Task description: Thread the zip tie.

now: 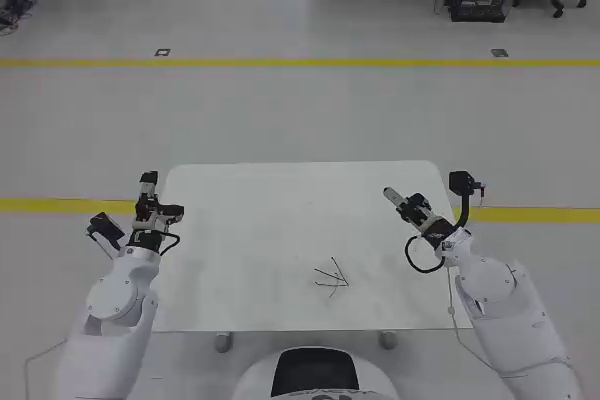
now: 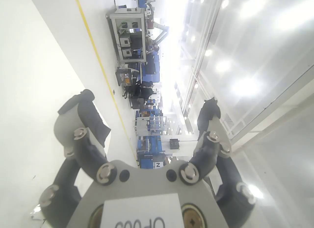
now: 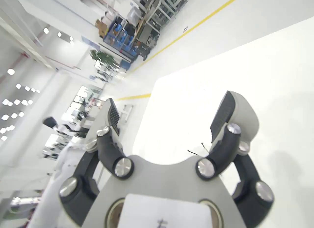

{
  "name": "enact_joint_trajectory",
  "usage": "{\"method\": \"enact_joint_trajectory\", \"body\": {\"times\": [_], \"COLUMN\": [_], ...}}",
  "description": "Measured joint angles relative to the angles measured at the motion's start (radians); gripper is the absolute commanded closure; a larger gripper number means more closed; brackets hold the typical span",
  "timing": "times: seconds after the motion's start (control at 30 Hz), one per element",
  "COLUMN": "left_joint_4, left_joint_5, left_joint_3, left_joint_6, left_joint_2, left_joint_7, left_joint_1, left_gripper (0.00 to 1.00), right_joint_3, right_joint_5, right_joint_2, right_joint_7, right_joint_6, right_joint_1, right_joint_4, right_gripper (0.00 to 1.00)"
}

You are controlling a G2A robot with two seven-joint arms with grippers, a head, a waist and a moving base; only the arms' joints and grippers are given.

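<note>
Thin black zip ties (image 1: 331,276) lie crossed on the white table (image 1: 280,210), near its front edge and right of centre. My left gripper (image 1: 148,181) hangs at the table's left edge; in the left wrist view it (image 2: 148,97) stands open with nothing between its fingers. My right gripper (image 1: 392,194) is over the table's right side, well apart from the ties. In the right wrist view it (image 3: 171,102) is open and empty, and the ends of the zip ties (image 3: 196,151) peek out beside one finger.
White floor with yellow lines (image 1: 300,63) surrounds the table. Racks and machines (image 2: 130,37) stand far off in the room.
</note>
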State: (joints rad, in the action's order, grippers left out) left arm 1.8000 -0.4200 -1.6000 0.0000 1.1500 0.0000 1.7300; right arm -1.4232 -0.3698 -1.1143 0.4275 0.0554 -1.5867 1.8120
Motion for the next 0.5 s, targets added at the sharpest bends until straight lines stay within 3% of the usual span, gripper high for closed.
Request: {"method": "enact_joint_trajectory", "body": {"times": [0.17, 0.5], "left_joint_4": [0.0, 0.0], "left_joint_5": [0.0, 0.0], "left_joint_3": [0.0, 0.0], "left_joint_6": [0.0, 0.0], "left_joint_2": [0.0, 0.0], "left_joint_7": [0.0, 0.0], "left_joint_1": [0.0, 0.0], "left_gripper": [0.0, 0.0], "right_joint_3": [0.059, 0.058], "right_joint_5": [-0.18, -0.158], "right_joint_2": [0.006, 0.006], "right_joint_7": [0.102, 0.09], "right_joint_6": [0.095, 0.083], "right_joint_1": [0.033, 0.033], "right_joint_4": [-0.017, -0.016], "right_gripper": [0.0, 0.0]}}
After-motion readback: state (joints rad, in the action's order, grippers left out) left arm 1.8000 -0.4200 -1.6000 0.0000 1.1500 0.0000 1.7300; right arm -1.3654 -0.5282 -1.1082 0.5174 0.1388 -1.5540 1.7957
